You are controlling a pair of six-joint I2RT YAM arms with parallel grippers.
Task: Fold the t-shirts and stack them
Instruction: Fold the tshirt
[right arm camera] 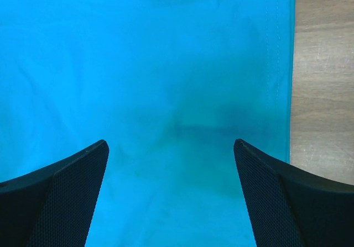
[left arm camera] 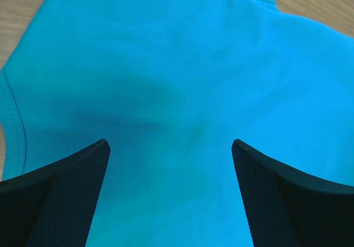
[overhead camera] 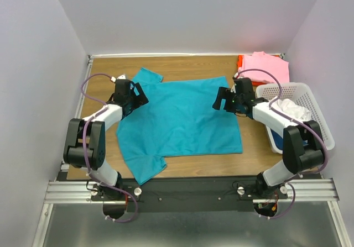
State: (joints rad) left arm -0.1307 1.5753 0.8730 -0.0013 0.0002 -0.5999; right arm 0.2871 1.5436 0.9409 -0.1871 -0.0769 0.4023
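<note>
A teal t-shirt (overhead camera: 185,120) lies spread flat on the wooden table (overhead camera: 188,67), its collar end to the left and its hem to the right. My left gripper (overhead camera: 135,96) hovers open over the shoulder area by the upper sleeve (overhead camera: 148,75). In the left wrist view the teal cloth (left arm camera: 177,64) fills the space between the wide-apart fingers (left arm camera: 72,192). My right gripper (overhead camera: 225,100) hangs open above the shirt's upper right part near the hem. The right wrist view shows the hem edge (right arm camera: 282,64) and bare wood (right arm camera: 323,81) beside it. Nothing is held.
A folded pink t-shirt (overhead camera: 266,67) lies on an orange-red one (overhead camera: 241,61) at the back right corner. A white lattice basket (overhead camera: 307,100) at the right holds white cloth (overhead camera: 290,109) and something dark blue (overhead camera: 278,139). Grey walls enclose the table.
</note>
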